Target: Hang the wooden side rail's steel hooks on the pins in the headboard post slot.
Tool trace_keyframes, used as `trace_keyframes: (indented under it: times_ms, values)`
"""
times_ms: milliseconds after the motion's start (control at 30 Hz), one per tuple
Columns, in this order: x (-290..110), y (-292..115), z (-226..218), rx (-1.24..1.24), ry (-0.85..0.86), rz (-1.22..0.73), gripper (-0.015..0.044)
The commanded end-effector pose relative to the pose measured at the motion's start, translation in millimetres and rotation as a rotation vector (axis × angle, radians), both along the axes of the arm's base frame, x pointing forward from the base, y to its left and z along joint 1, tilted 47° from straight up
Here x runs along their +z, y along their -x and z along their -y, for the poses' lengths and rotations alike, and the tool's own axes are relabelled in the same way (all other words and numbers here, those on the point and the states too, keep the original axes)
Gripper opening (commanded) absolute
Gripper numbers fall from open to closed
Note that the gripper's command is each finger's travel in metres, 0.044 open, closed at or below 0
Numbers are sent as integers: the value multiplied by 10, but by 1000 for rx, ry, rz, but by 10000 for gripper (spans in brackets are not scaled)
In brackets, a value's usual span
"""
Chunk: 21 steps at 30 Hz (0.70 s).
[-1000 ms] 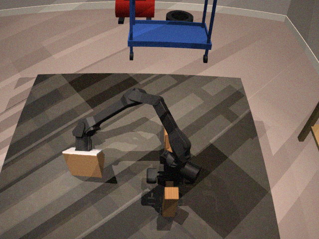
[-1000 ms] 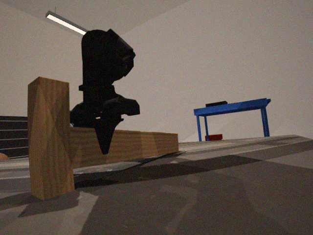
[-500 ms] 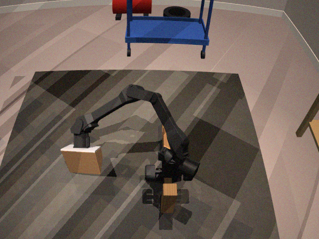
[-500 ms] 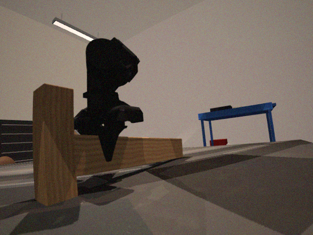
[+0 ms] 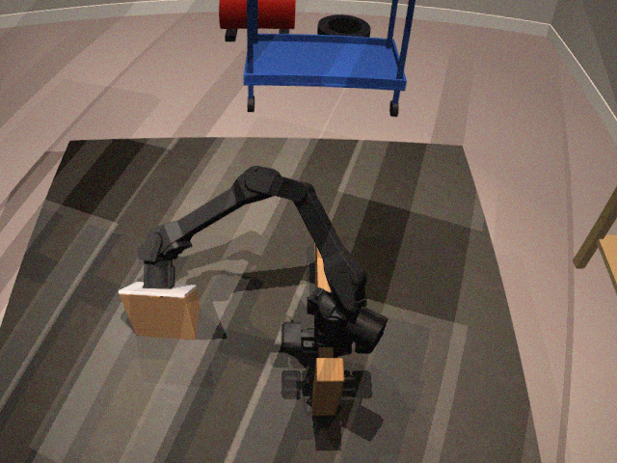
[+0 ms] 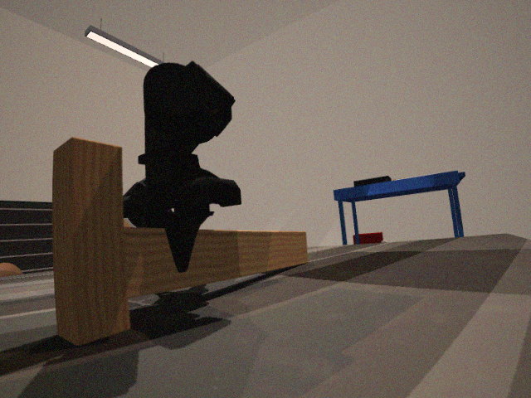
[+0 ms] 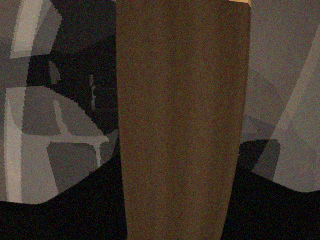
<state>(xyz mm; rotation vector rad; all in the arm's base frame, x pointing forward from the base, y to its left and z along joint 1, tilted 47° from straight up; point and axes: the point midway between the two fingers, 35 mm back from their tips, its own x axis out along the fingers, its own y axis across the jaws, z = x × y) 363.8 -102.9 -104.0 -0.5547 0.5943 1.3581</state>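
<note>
The headboard post (image 5: pixel 327 394) (image 6: pixel 87 240) stands upright on the table (image 5: pixel 149 398) (image 6: pixel 343 334). The wooden side rail (image 5: pixel 321 271) (image 6: pixel 261 252) (image 7: pixel 182 100) runs back from the post, its near end above the table and its far end appearing to touch it. My gripper (image 5: pixel 324 343) (image 6: pixel 182 257) (image 7: pixel 163 153) is shut on the rail near the post, one finger on each side. In the exterior view the rail's near end meets the post's edge with no visible gap. The hooks, the pins and the slot are hidden.
The arm's base stands on a wooden block (image 5: pixel 162 316) with a white top, to the left in the top view. The arm arches from there over to the rail. A blue cart (image 5: pixel 324 62) (image 6: pixel 398 188) and a red cylinder (image 5: pixel 271 13) stand in the background.
</note>
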Motion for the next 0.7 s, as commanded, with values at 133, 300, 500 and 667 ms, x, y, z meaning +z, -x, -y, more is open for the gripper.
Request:
trace_keyframes:
  times_ms: [133, 300, 500, 667]
  values:
    - [-10, 4, 39, -12, 6, -1, 0]
    - [-16, 3, 33, -12, 6, -1, 0]
    - [-23, 2, 26, -12, 6, -1, 0]
    - [-28, 1, 20, -12, 6, -1, 0]
